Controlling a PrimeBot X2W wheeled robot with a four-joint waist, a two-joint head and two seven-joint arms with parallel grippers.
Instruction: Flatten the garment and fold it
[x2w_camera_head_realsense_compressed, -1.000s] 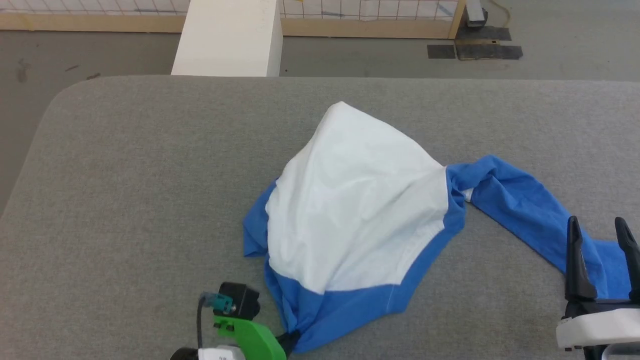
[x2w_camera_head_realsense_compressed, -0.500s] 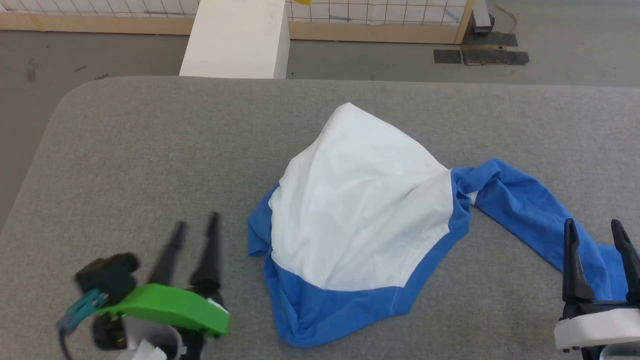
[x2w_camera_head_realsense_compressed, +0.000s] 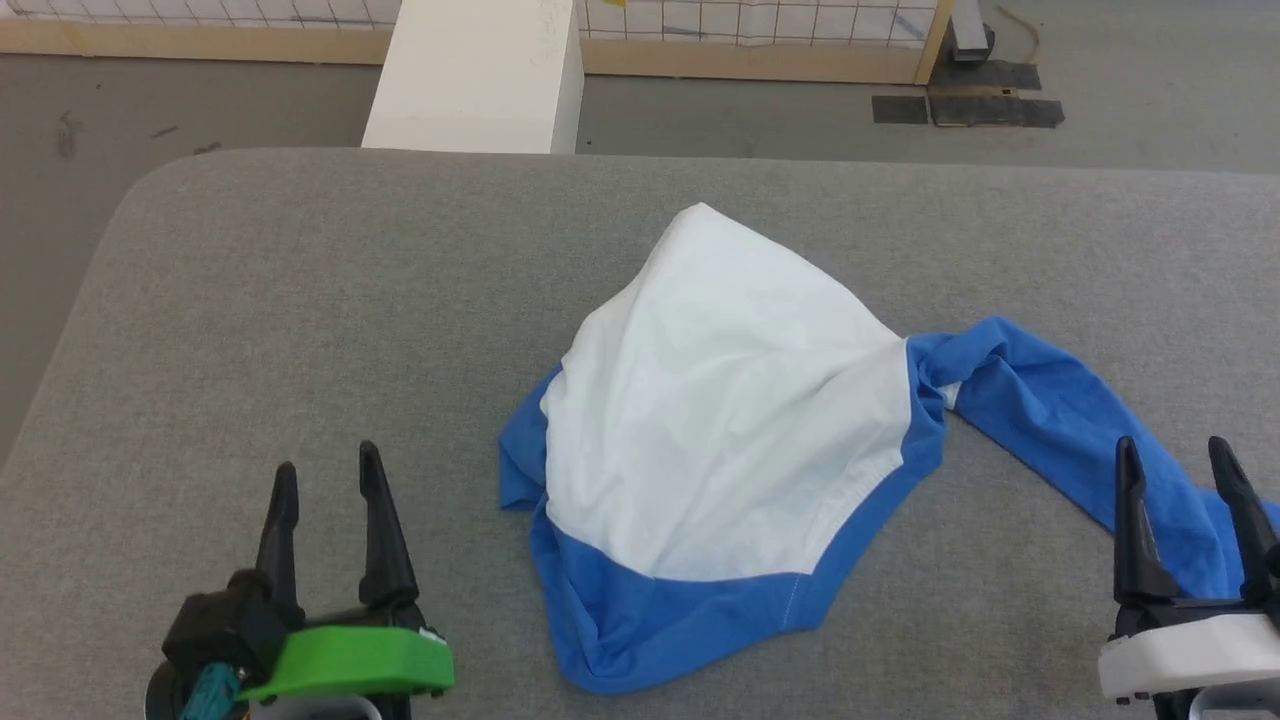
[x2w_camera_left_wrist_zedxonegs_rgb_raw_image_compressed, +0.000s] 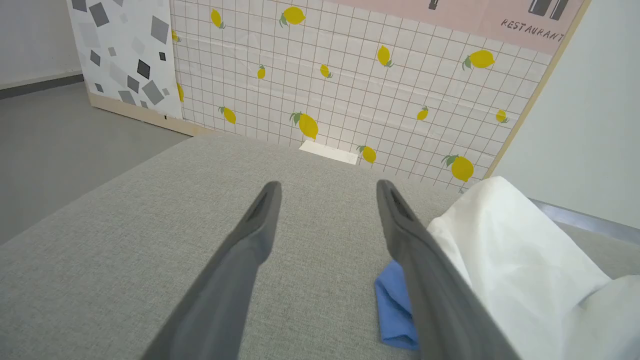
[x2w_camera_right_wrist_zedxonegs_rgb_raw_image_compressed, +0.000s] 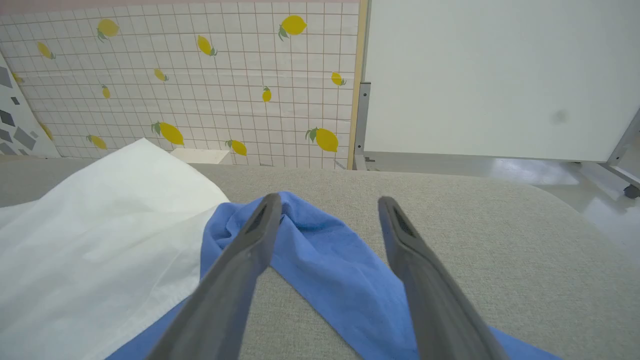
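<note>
Grey table — garment crumpled.

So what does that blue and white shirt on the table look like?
The shirt is thin, soft cloth: white body, bright blue sleeves and a blue band along its near edge. It lies crumpled on the grey fabric-covered table, the white part humped in the middle. One sleeve trails twisted to the robot's right, its end under the open right gripper. Nothing grips it; the open left gripper stands apart.
</note>
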